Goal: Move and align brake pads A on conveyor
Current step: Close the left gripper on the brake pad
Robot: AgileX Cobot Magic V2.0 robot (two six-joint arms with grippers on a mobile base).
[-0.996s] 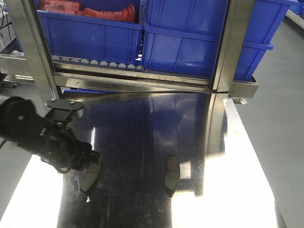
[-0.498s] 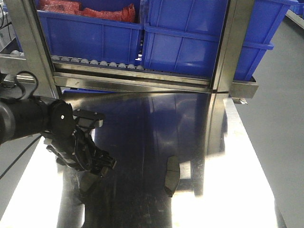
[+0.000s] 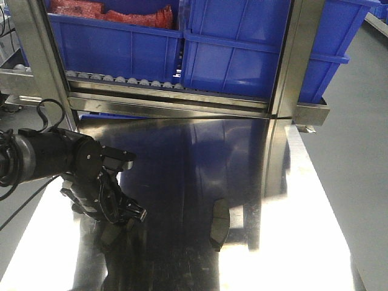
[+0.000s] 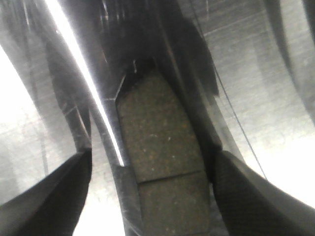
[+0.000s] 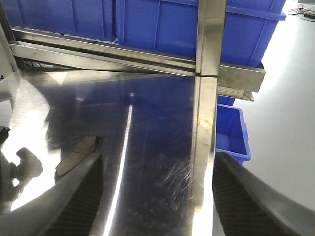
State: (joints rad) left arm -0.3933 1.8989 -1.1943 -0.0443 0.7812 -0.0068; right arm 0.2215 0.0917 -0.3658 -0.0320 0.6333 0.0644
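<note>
One brake pad (image 4: 157, 142) lies flat on the shiny steel tabletop (image 3: 182, 157), grey-brown face up with its groove showing. My left gripper (image 4: 152, 196) is open and straddles it; the right finger (image 4: 256, 196) is close against its edge, and there is a gap at the left finger (image 4: 49, 201). In the front view the left gripper (image 3: 124, 217) is low over this pad (image 3: 111, 235). A second pad (image 3: 218, 224) lies to the right; it also shows in the right wrist view (image 5: 76, 155). My right gripper (image 5: 157, 201) is open and empty above the steel. The conveyor is this steel tabletop.
Blue bins (image 3: 242, 54) stand on a roller rack behind the table, framed by steel uprights (image 3: 291, 66). A small blue bin (image 5: 231, 132) sits on the floor past the table's right edge. A steel seam strip (image 5: 203, 137) runs along the tabletop.
My left arm has lowered over the left pad, turning its wrist. The second pad has not moved.
</note>
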